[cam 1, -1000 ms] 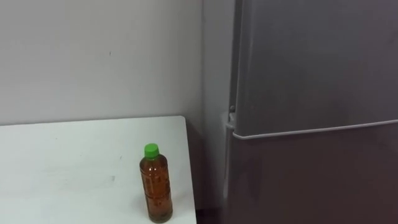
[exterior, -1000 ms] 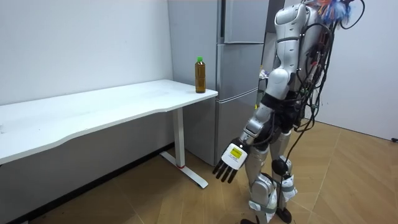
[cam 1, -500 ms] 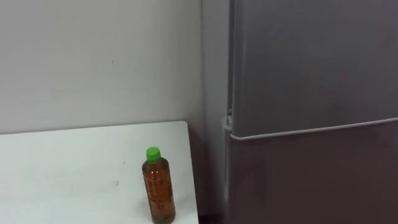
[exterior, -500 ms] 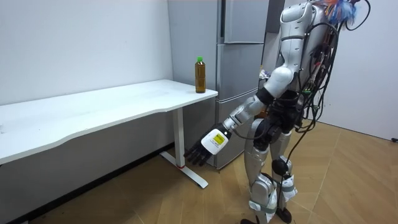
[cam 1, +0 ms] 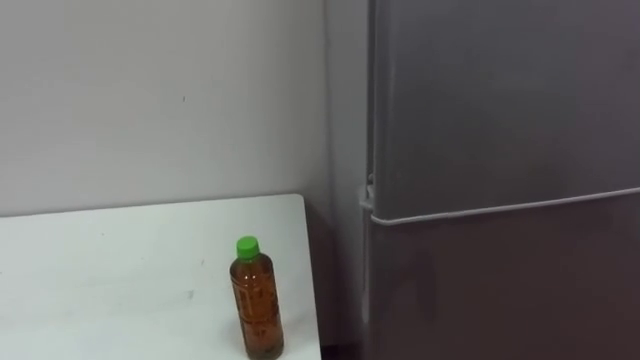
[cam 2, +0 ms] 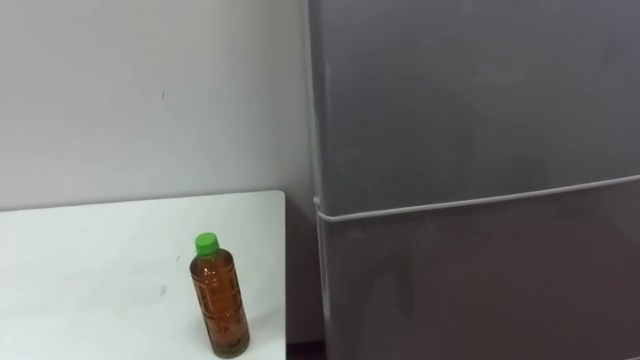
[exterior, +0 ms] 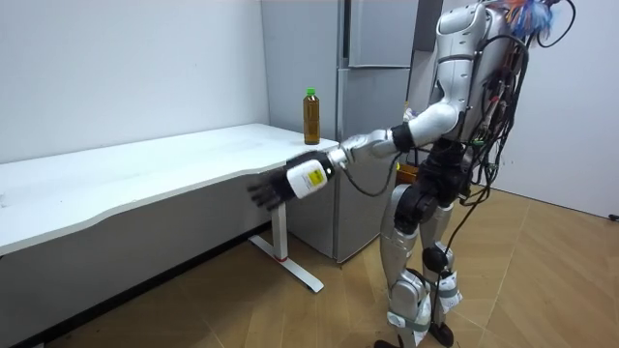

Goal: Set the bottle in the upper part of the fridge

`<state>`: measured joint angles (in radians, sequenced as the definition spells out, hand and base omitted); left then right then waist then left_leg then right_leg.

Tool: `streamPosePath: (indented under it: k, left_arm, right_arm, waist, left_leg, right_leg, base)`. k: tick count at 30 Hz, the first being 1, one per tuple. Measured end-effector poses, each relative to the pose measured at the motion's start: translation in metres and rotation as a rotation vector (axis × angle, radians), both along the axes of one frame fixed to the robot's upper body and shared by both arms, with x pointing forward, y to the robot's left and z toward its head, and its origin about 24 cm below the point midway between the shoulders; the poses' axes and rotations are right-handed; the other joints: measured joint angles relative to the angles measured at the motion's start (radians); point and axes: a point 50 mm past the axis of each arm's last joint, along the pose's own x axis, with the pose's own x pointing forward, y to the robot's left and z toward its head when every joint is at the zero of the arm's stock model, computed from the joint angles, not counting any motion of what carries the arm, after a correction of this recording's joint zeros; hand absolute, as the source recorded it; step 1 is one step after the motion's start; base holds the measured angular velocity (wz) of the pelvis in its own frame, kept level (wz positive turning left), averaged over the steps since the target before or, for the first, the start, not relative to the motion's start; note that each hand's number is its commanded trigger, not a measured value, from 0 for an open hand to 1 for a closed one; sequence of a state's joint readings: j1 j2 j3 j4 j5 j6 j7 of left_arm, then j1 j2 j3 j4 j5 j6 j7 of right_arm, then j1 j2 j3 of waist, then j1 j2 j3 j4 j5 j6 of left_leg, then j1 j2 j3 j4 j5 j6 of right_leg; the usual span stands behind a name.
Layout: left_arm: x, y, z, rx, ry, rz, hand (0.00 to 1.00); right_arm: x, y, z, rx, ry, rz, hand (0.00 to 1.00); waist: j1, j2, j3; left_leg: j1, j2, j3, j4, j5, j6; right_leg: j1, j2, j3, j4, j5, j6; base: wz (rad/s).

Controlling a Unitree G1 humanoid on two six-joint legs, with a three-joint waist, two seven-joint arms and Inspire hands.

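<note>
Field notes. I stand facing the fridge [cam 1: 500, 120], with the worktop [cam 1: 110, 270] on my left and butting up close to the fridge's side. A plain wall [cam 1: 150, 100] runs behind the worktop.

Bottle [cam 1: 256, 305]: it stands on the worktop at the corner nearest the fridge, close to the edge. Its long axis is vertical, with no lean that I can see. The green cap [cam 1: 247, 246] points straight up and the base sits flat on the white top. It holds amber liquid nearly to the neck. Nothing touches it.

Fridge: both doors are shut. A pale seam [cam 1: 520, 208] divides the upper door [cam 1: 500, 90] from the lower door [cam 1: 500, 290]. The bottle's cap sits lower than that seam.

Left hand [exterior: 280, 186]: in the room view my left arm is stretched out toward the room view's left, roughly level. The hand is in front of the worktop's near edge, at about the height of the top. The fingers look straight and loosely spread, and they hold nothing. The hand is well apart from the bottle, which stands further back, toward the fridge.
</note>
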<state>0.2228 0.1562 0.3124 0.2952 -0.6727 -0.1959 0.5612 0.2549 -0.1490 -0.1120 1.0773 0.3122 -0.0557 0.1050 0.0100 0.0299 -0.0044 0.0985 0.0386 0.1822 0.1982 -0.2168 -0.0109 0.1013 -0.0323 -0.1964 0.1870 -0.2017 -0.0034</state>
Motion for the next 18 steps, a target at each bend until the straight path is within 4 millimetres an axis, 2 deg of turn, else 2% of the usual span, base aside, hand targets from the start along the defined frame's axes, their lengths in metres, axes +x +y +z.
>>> streamPosePath:
  k: [4,9,13,18]
  left_arm:
    - [0.009,0.008,0.029,0.069,-0.108,0.039,0.00]
    - [0.018,0.005,0.057,0.107,-0.213,0.052,0.00]
    - [0.024,0.004,0.085,0.203,-0.310,0.033,0.00]
    - [0.032,0.000,0.104,0.229,-0.408,0.007,0.00]
  right_arm:
    - [-0.001,-0.001,0.000,-0.015,0.006,-0.010,0.00]
    - [-0.001,-0.001,0.000,-0.022,0.010,-0.013,0.00]
    - [0.000,-0.001,0.000,-0.022,0.006,-0.023,0.00]
    - [0.000,-0.001,0.000,-0.022,0.000,-0.025,0.00]
  waist:
    - [-0.006,0.004,0.0014]
    - [-0.007,0.008,0.0019]
    - [-0.006,0.009,0.0027]
    - [-0.013,0.013,0.0043]
  left_leg:
    - [0.000,-0.001,0.000,0.000,0.000,0.000]
    - [0.000,-0.001,-0.001,-0.001,0.000,0.000]
    - [-0.003,-0.001,-0.002,-0.001,0.000,0.000]
    - [-0.009,-0.003,-0.006,0.000,0.000,0.000]
  right_leg:
    - [0.002,-0.001,0.001,-0.001,0.000,0.000]
    - [0.002,0.000,0.001,-0.001,0.000,0.000]
    - [-0.003,0.000,0.001,0.000,-0.002,0.001]
    - [-0.005,-0.001,-0.003,-0.001,-0.002,0.002]
  base:
    - [0.00]
    - [0.00]
    - [0.00]
    - [0.03]
